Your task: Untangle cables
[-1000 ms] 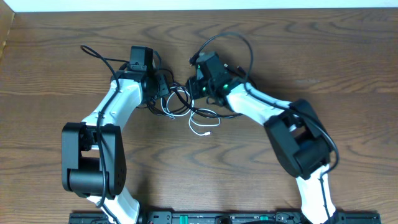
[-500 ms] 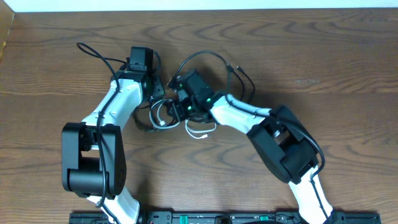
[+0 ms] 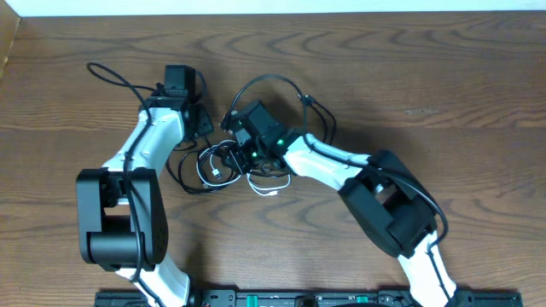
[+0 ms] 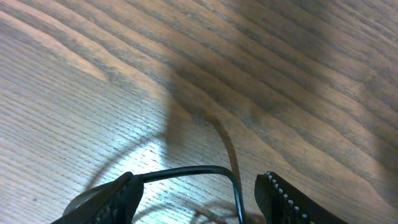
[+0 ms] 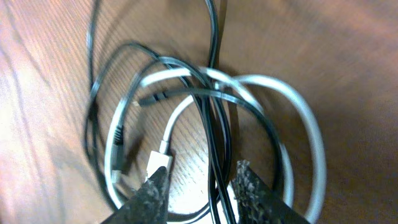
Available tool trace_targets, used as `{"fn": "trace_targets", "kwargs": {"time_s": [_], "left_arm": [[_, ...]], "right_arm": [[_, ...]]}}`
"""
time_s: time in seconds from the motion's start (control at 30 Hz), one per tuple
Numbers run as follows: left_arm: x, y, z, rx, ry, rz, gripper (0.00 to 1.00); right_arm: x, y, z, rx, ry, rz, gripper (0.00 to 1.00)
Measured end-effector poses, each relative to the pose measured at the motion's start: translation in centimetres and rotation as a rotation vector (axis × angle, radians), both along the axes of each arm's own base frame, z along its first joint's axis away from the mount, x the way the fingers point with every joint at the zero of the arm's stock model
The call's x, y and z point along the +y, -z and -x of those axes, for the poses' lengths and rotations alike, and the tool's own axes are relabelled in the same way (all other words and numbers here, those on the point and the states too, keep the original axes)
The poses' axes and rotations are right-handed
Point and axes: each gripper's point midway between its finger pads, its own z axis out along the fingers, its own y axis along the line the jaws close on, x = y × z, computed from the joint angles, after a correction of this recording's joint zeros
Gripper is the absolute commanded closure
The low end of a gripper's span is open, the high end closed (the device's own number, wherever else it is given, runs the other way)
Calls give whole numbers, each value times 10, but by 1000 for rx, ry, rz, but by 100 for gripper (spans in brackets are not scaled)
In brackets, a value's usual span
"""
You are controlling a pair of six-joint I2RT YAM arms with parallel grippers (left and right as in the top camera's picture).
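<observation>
Wood table (image 3: 444,77), overhead: black cable (image 3: 201,164) and white cable (image 3: 270,190) lie looped together in one heap between left arm (image 3: 141,153) and right arm (image 3: 324,162), both wrists bent in over it.

Left wrist: left gripper (image 4: 196,183) jaws wide apart. A thin black cord, likely the black cable, crosses the gap. We see nothing pinched and judge it hooked there to draw a loop out.

Right wrist: right gripper (image 5: 202,180) partly open just above the tangle, black strands passing between the fingers, unclamped. White loop overlaps black coils, plug ends (image 5: 159,160) inside. We judge untangling barely begun.
</observation>
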Motion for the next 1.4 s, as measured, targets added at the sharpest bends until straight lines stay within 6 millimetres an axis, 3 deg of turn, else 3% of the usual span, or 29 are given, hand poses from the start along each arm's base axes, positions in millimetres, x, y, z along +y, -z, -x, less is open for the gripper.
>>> {"fn": "trace_targets", "kwargs": {"time_s": [0.17,0.37,0.57,0.73,0.87,1.03,1.23,1.4], "left_arm": [[2,1,0,0,-11,48,37],[-2,1,0,0,-3,68,37],[-3,1,0,0,-2,72,38],[-4,1,0,0,0,77,37],[-4,1,0,0,0,79,37],[-5,1,0,0,1,79,37],[-5,1,0,0,1,79,37],[-5,1,0,0,1,80,37]], "right_arm": [[-11,-33,-16,-46,28,-30,58],[-41,-16,-26,-58,121,119,43],[-58,-6,-30,-74,168,213,63],[-71,7,-7,23,139,282,65],[-69,10,22,98,0,275,56],[-60,2,46,148,-151,193,38],[-58,-29,56,144,-243,103,34],[-66,-26,75,186,-279,159,28]]}}
